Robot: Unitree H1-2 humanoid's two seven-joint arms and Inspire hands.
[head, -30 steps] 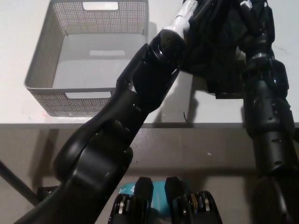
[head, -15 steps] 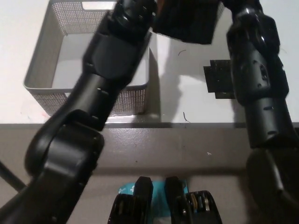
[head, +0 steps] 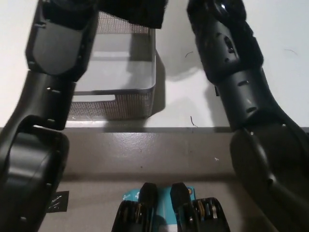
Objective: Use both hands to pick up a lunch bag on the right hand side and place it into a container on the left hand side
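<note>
- At the far left, your left arm [head: 48,96] now runs up the picture's edge and across the container's left side. A second ago it crossed the middle of the view, so it has swung well left.
- Your left hand is above the top edge, out of sight; you cannot tell how far it is open or what it holds.
- The container [head: 120,104], a grey mesh basket, sits on the white bench [head: 183,106] at left, its inside bare where visible.
- The lunch bag [head: 140,12], a dark shape at the top edge, now hangs over the container's far rim. Earlier it was off to the right, so the carry across looks nearly finished.
- What remains, by my reading, is lowering it inside and letting go.
- Your right arm [head: 236,77] has followed leftward; its hand is also out of view, grip unknown.
</note>
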